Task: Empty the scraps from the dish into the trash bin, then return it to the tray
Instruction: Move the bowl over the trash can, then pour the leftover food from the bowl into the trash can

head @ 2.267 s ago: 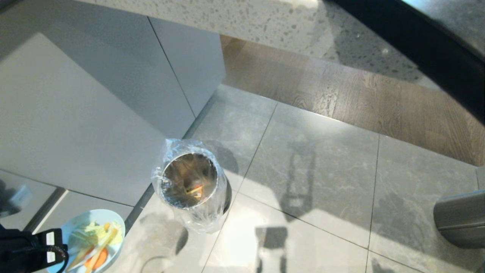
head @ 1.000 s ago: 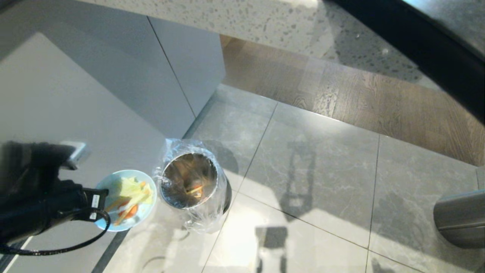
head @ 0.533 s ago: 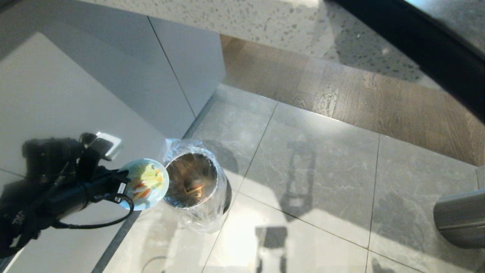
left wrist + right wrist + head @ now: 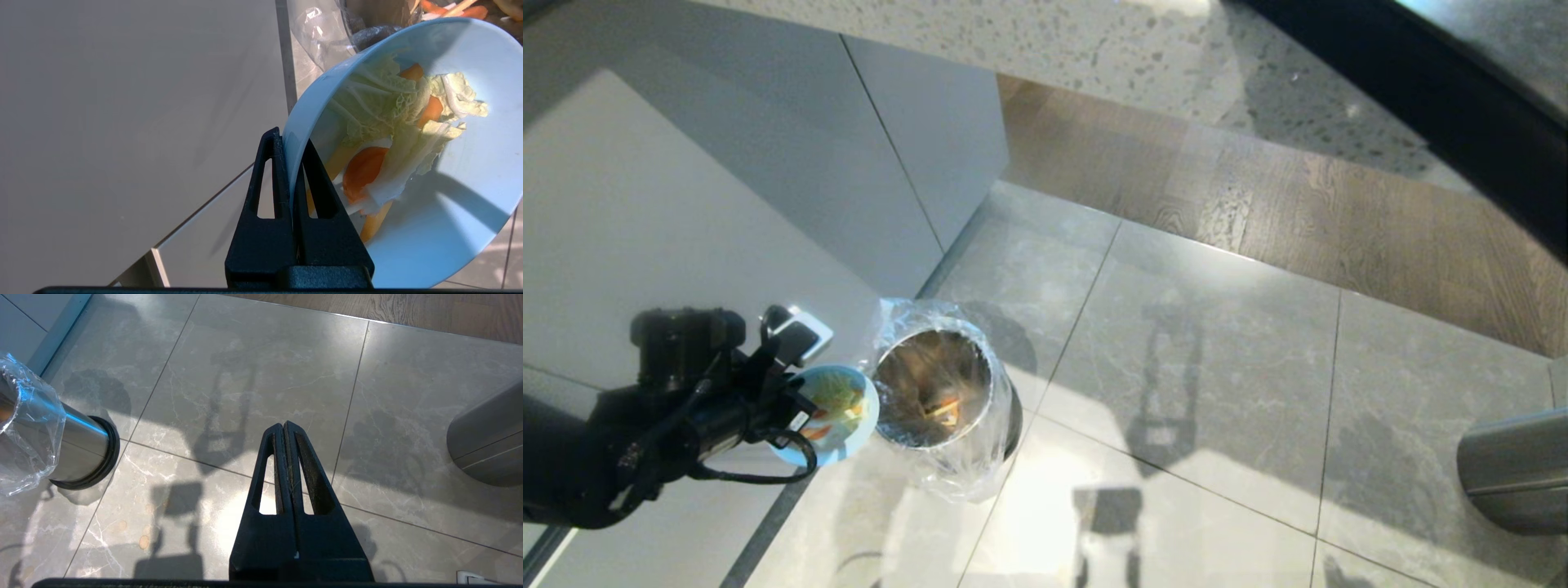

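Several grey floor tiles (image 4: 1192, 343) (glossy, sunlit) meet wood flooring (image 4: 1339, 220) beyond.

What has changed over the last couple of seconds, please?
The left gripper, shut on the dish rim, carried it from the head view's lower left corner up beside the trash bin and began tipping it. The scraps remain inside. Bin and right gripper stayed put.

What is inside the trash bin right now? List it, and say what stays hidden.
Inside the trash bin, a few orange and pale scraps lie on the bag-lined bottom. The near inner wall is hidden by the rim, and the tilted dish, pinched by the left gripper, partly overlaps its left edge.
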Controlling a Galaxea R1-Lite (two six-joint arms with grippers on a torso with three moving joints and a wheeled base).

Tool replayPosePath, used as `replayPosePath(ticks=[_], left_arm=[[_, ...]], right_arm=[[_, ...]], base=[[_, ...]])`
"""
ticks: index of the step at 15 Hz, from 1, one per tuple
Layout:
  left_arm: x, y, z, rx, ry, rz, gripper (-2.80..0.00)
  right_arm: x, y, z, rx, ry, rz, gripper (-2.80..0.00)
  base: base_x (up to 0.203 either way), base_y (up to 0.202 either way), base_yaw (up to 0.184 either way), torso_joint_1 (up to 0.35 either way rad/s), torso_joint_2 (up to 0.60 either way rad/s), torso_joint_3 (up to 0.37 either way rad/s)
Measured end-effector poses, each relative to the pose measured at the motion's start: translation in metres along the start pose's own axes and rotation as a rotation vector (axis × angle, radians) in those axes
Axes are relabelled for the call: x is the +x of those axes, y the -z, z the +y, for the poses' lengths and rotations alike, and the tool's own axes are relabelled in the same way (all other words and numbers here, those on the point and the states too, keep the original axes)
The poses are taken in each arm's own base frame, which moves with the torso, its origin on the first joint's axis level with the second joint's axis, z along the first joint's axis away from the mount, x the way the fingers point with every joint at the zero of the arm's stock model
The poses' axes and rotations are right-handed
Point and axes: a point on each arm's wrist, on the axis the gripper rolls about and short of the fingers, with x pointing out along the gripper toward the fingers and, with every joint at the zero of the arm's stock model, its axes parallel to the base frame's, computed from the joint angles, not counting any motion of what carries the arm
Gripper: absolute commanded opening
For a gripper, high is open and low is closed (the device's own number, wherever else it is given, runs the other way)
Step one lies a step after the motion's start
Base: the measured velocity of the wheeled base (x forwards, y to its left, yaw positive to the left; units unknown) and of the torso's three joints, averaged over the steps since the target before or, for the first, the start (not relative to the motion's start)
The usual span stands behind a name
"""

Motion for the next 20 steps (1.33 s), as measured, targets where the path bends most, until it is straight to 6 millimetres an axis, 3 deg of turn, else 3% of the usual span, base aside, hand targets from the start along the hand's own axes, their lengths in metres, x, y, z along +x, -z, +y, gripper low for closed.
replayPosePath(ticks=[7, 20], left_arm=[[0.008, -0.023, -0.002, 0.016, -0.001, -0.061, -2.8], [0.001, -0.032, 0.002, 0.008, -0.017, -0.107, -2.8]], right_arm=[[0.0, 0.0, 0.0, 0.0, 0.0, 0.001, -2.8], [0.0, 0.0, 0.0, 0.0, 0.0, 0.0, -2.8]], base=[[0.0, 0.0, 0.0, 0.0, 0.0, 0.0], [0.0, 0.0, 0.0, 0.0, 0.0, 0.0]])
